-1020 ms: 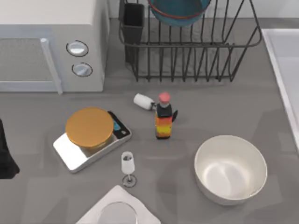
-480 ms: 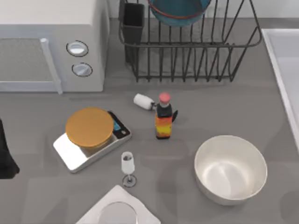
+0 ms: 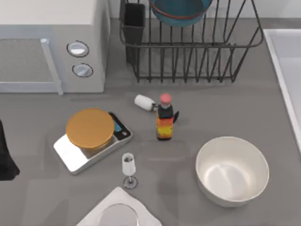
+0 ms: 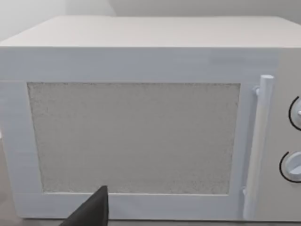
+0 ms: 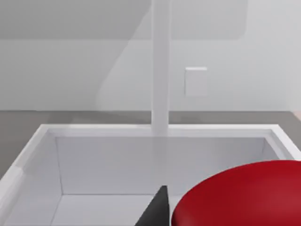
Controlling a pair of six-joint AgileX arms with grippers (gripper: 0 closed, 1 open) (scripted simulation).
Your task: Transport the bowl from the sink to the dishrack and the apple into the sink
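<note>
No readable writing anywhere afaict: the bottle [image 3: 164, 121] mid-counter has a red cap and an orange/yellow label, but no legible text, and the kitchen scale [image 3: 92, 141] w/ the orange platter has a little blue display I can't read. The microwave [image 3: 51, 44] at the top-left of the counter [image 3: 221, 108] has two round dials, no markings I can make out.

Task stuff: the bowl [image 3: 180, 11], teal-blue w/ a thin red-orange rim, sits in the dishrack [image 3: 190, 44] at the back, next to the black utensil cup [image 3: 134, 21] at its left corner. The sink [image 3: 285, 70] is at the right edge of the counter.

Right wrist view looks down into the sink [image 5: 141, 165], white rim all around, faucet pillar [image 5: 160, 66] behind it. The apple [image 5: 240, 195] is big, glossy red and right up close to the camera above the basin, w/ one dark fingertip [image 5: 155, 212] of the right pincer just beside it. Can't tell if the pincer is clamped on the apple or apart.

Left arm [image 3: 5, 157] is parked at the left edge of the counter; its wrist cam faces the microwave door [image 4: 136, 136] w/ one dark fingertip [image 4: 91, 212] poking in. Can't tell its state either.

Other bits: a large white bowl [image 3: 231, 170] front right, a wine glass [image 3: 129, 168] front centre, a small white shaker [image 3: 144, 102] lying near the bottle
</note>
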